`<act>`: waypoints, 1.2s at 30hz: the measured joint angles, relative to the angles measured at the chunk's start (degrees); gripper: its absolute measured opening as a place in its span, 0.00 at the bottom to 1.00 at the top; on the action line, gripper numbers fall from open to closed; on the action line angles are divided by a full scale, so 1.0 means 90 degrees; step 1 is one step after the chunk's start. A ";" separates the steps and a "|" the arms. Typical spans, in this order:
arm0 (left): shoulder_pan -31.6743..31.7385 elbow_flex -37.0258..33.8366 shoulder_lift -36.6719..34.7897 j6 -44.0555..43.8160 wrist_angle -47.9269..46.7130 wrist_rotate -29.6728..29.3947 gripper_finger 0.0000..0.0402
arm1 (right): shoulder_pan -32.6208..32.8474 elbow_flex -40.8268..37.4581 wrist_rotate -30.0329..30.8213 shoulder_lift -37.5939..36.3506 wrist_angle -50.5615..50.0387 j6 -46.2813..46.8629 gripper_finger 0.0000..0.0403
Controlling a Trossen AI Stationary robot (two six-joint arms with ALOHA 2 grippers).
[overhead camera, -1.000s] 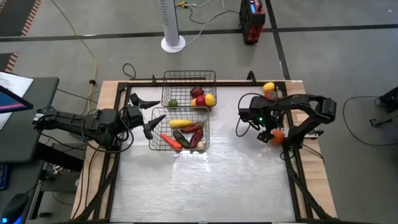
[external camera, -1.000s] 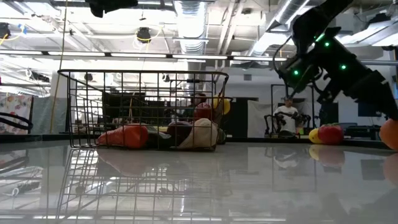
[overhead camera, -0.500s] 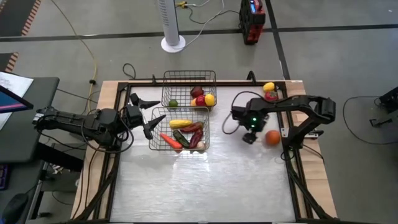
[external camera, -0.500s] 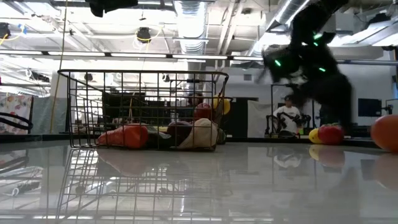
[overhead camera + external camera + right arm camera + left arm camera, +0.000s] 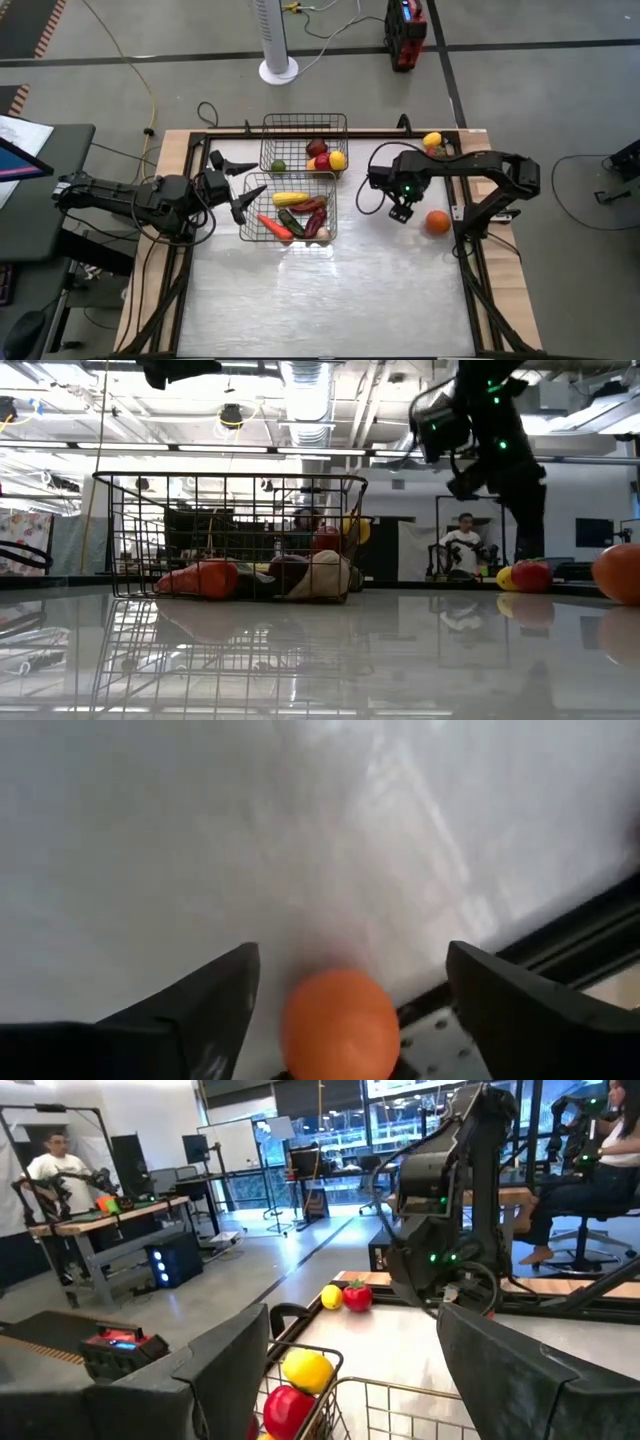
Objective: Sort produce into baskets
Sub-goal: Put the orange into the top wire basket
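Note:
Two black wire baskets stand one behind the other left of the table's middle. The far basket (image 5: 305, 145) holds round green, red and yellow fruits. The near basket (image 5: 290, 212) holds corn, a carrot and long dark vegetables. An orange fruit (image 5: 437, 221) lies on the table near the right edge; it also shows in the right wrist view (image 5: 340, 1020). My right gripper (image 5: 401, 212) hangs open and empty above the table, just left of the orange. A yellow fruit and a red fruit (image 5: 432, 143) lie at the far right corner. My left gripper (image 5: 245, 190) waits open at the baskets' left side.
The table's raised frame rail (image 5: 462, 230) runs close to the right of the orange. The shiny tabletop (image 5: 340, 290) in front of the baskets is bare. A person sits (image 5: 463, 545) in the room beyond the table.
My right gripper has drawn away from the orange toward the table's left. The orange now lies on the table by the right edge, apart from the fingers.

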 joint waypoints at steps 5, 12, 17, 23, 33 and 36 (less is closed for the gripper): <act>-0.0037 -0.0002 0.0000 -0.0055 -0.0106 0.0000 0.69 | -0.0067 -0.0478 -0.0446 0.0000 -0.0220 0.0106 0.97; -0.0036 -0.0002 0.0000 0.0003 -0.0115 -0.0002 0.69 | 0.0350 -0.1205 -0.0522 0.0002 -0.0278 0.0219 0.99; -0.0036 -0.0002 0.0000 0.0001 -0.0116 -0.0003 0.69 | 0.0584 -0.1710 -0.0603 0.0002 -0.0241 0.0318 0.99; -0.0036 -0.0002 0.0000 -0.0004 -0.0115 -0.0004 0.69 | 0.0819 -0.2251 -0.0515 0.0007 -0.0102 0.0352 0.99; -0.0036 -0.0002 0.0000 -0.0012 -0.0099 -0.0005 0.69 | 0.0968 -0.2283 -0.0473 0.0012 -0.0043 0.0093 0.97; -0.0036 -0.0005 -0.0002 -0.0012 -0.0098 -0.0004 0.69 | 0.0884 -0.2269 -0.0485 0.0014 -0.0049 -0.0006 0.93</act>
